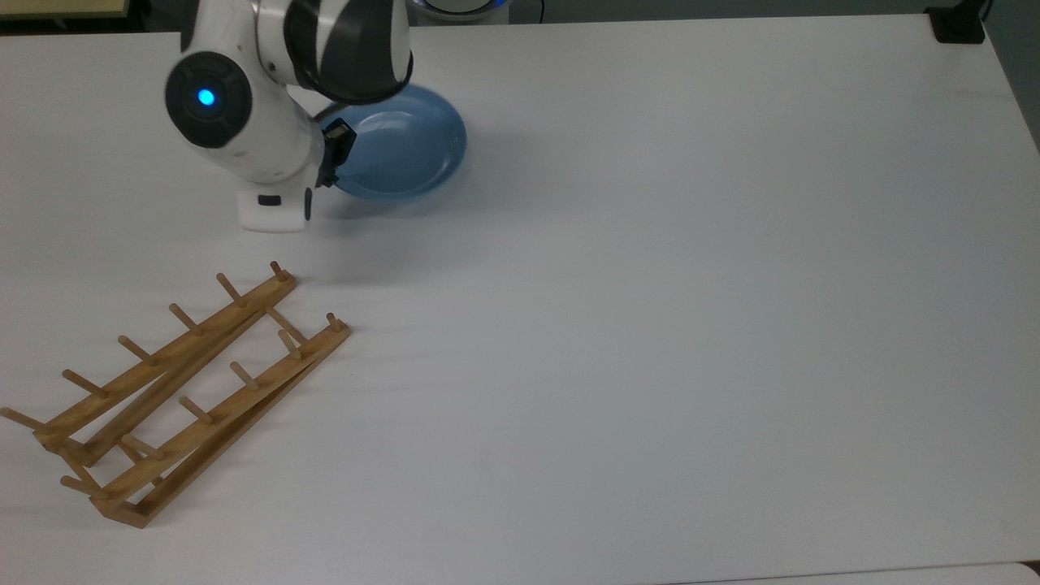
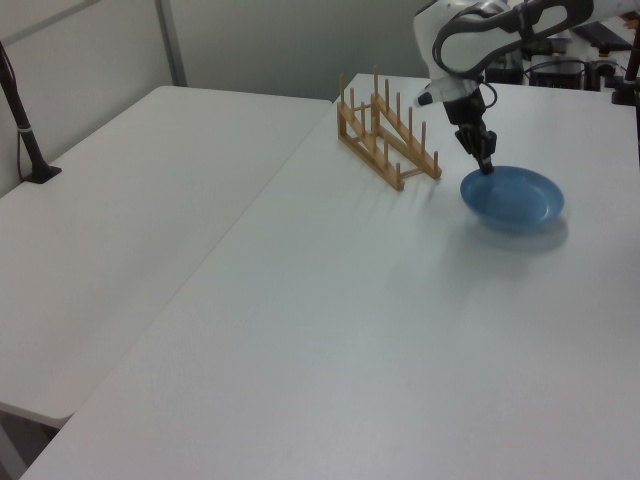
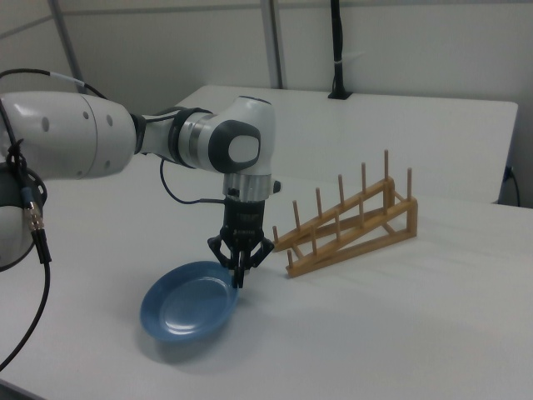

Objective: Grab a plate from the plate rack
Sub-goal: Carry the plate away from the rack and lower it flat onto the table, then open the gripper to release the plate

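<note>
Plate (image 3: 187, 310): 1, jaws pinching rim; plate rack (image 3: 346, 223): 1.

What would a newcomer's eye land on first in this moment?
The blue plate, lying nearly flat at the table surface beside the plate rack, with the gripper pinching its rim on the side nearest the rack. Next comes the wooden rack itself, its pegs holding nothing, at the top view's lower left.
</note>
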Motion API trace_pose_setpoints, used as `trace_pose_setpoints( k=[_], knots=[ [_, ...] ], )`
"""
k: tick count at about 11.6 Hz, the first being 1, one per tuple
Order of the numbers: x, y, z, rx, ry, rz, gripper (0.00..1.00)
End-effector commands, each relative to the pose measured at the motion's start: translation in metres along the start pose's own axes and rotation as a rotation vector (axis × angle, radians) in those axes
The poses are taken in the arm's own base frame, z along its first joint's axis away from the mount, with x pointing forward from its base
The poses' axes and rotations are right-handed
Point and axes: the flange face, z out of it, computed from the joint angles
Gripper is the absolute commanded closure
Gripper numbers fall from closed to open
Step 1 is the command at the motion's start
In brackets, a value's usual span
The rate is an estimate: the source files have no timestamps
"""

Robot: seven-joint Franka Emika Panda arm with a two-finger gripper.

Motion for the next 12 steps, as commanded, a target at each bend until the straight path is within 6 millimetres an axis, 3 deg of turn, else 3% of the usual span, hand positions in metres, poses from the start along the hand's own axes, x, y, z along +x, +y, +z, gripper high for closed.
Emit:
trace_pose_setpoints(
  k=[1, 4, 5, 6, 7, 8, 9, 12],
  knots=[
    [0.007, -0.005, 0.006, -0.004, -0.037, 0.002, 0.92],
    [0.014, -0.007, 0.008, -0.009, -0.044, 0.03, 0.85],
    [0.014, -0.005, 0.005, -0.022, -0.037, 0.047, 0.71],
    [0.013, -0.005, 0.0, -0.035, -0.031, 0.064, 0.67],
    [0.009, -0.005, -0.016, -0.069, -0.022, 0.105, 0.48],
    [0.005, -0.007, -0.03, -0.104, -0.02, 0.154, 0.35],
    [-0.003, -0.013, -0.053, -0.155, -0.005, 0.243, 0.0],
    [-0.03, -0.047, -0.121, -0.239, 0.104, 0.434, 0.0]
  ],
)
